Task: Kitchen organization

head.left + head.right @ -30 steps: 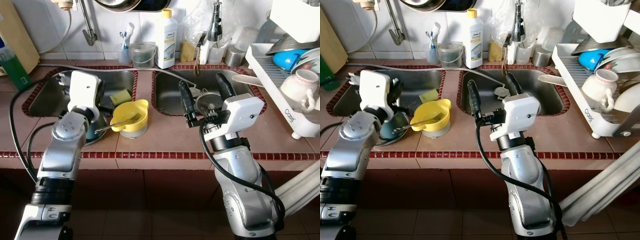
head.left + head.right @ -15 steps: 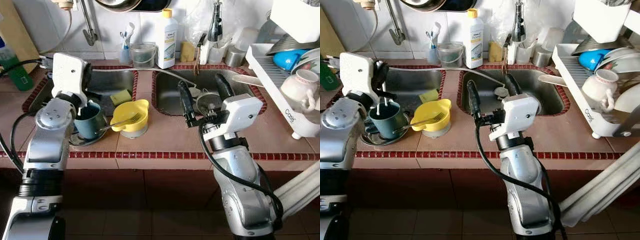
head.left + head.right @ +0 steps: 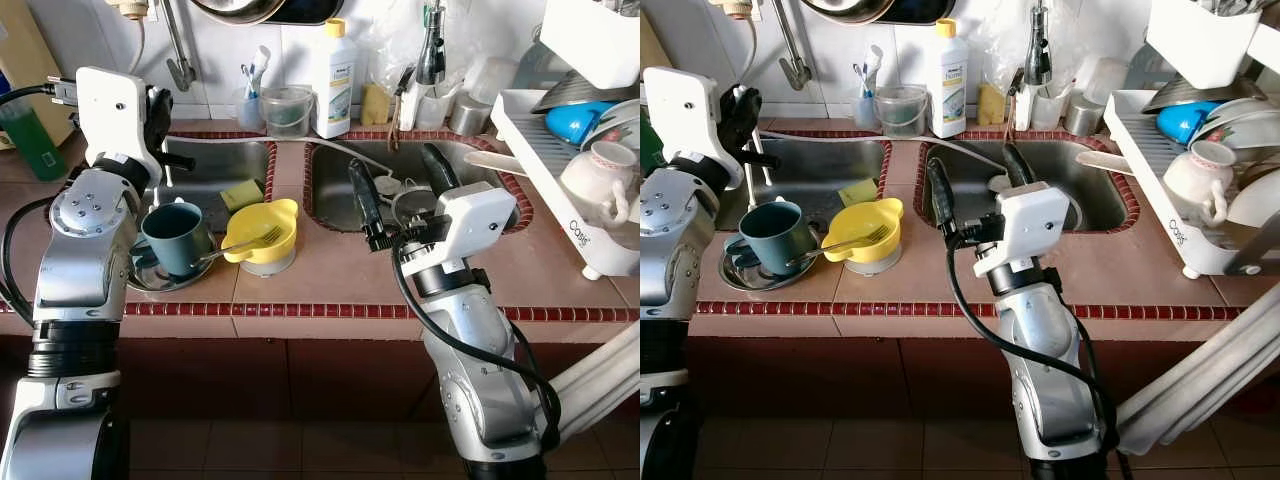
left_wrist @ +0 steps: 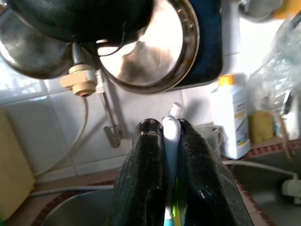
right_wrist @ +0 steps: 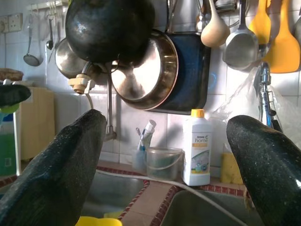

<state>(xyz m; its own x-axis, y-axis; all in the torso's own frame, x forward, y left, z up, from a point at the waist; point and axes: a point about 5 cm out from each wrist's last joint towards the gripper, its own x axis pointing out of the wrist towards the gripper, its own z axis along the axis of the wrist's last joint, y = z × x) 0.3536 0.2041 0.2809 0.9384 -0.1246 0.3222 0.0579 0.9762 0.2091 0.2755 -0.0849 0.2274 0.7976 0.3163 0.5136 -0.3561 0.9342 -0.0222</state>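
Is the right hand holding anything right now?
No. The right hand hovers over the right sink with its black fingers spread wide and nothing between them.

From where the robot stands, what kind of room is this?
A home kitchen, at the sink counter: a double steel sink, a dish rack with a cup and bowls, and pans hanging on the tiled wall.
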